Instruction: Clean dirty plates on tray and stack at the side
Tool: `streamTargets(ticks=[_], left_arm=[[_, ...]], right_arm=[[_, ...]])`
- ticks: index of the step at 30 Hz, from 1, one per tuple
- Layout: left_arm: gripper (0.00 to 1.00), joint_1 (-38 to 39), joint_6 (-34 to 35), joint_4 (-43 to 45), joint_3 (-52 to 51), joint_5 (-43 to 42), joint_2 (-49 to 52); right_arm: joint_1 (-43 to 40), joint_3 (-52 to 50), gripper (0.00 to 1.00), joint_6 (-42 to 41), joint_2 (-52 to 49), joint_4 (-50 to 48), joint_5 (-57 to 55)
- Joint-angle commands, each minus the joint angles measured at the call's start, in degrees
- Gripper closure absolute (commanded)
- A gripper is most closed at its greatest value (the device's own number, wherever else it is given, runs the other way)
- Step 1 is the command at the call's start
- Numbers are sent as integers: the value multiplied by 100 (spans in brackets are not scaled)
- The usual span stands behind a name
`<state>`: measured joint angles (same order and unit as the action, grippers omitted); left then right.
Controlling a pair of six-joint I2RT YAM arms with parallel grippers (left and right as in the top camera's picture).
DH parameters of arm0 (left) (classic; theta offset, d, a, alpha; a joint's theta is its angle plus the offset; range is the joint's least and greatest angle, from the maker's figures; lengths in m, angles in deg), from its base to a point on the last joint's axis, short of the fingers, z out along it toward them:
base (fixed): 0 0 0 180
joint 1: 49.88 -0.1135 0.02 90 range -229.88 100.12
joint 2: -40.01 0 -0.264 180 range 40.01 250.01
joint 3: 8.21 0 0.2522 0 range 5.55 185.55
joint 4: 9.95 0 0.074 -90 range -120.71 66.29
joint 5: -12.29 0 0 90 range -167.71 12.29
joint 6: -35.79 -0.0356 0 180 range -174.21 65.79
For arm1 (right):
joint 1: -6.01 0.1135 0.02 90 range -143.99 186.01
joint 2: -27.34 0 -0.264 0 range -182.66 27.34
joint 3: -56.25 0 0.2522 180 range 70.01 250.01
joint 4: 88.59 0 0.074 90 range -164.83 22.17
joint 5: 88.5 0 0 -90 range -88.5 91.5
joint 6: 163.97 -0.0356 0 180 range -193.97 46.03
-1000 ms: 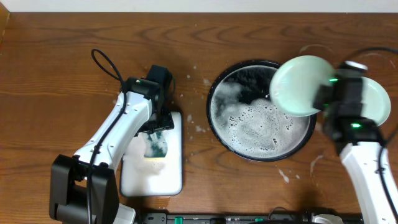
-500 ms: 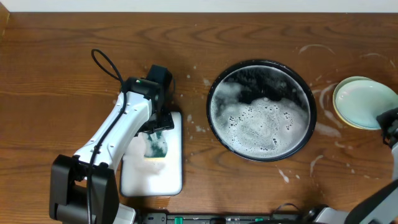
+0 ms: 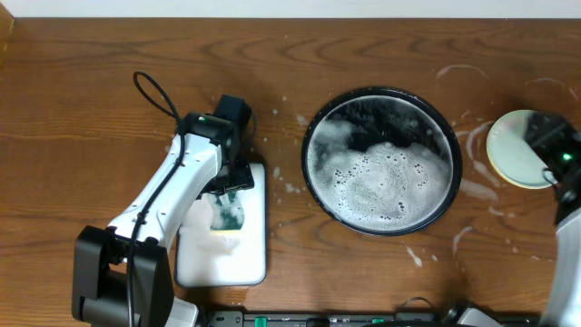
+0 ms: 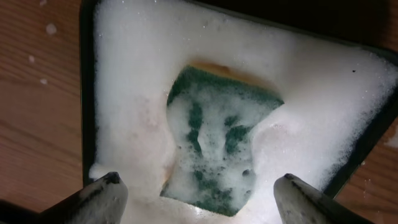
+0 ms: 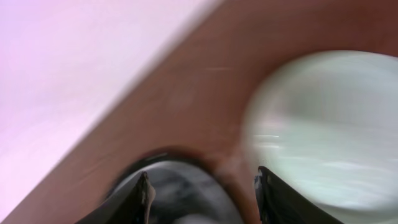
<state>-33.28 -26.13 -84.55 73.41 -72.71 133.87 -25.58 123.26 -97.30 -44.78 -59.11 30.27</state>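
Observation:
The black round tray (image 3: 312, 136) sits right of centre, full of white soap foam, and no plate lies on it. The plates (image 3: 508, 150) rest stacked on the wood at the far right, a pale mint one on top with a yellowish rim showing beneath. My right gripper (image 3: 547, 136) hovers over the stack's right part. In the blurred right wrist view its fingers stand apart with nothing between them (image 5: 204, 196); the mint plate (image 5: 329, 130) is to their right and the tray (image 5: 174, 186) below. My left gripper (image 4: 200, 180) stands open above the foamy green sponge (image 4: 217, 149).
A black rectangular dish (image 3: 245, 259) holding the sponge lies left of the tray, under my left arm (image 3: 172, 195). Whitish soap streaks (image 3: 477, 186) mark the wood between tray and plates. The table's far edge (image 3: 290, 18) runs along the top.
My right gripper carried the mint plate from above the tray rightwards, left it on the stack and opened. The left arm has not moved.

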Motion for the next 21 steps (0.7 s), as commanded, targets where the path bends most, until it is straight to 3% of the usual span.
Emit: streamTargets(ticks=[1, 6, 7, 8, 13, 21], left_arm=[[18, -20, -42, -9, -4, 35, -26], [19, -20, -42, -9, -4, 35, -26], [19, -20, -42, -9, -4, 35, -26], [18, -20, -39, -9, -4, 35, -26], [19, -20, -42, -9, -4, 35, -26], [18, -20, -39, -9, -4, 35, -26]], right_arm=[[964, 114, 47, 555, 997, 358, 922], [2389, 114, 40, 1038, 2055, 1001, 920], [2629, 114, 28, 1036, 2236, 1088, 920], [2769, 114, 1, 1036, 2350, 1130, 918], [3392, 114, 1, 903, 2896, 1373, 920], [3342, 114, 1, 1541, 3097, 2710, 448]])
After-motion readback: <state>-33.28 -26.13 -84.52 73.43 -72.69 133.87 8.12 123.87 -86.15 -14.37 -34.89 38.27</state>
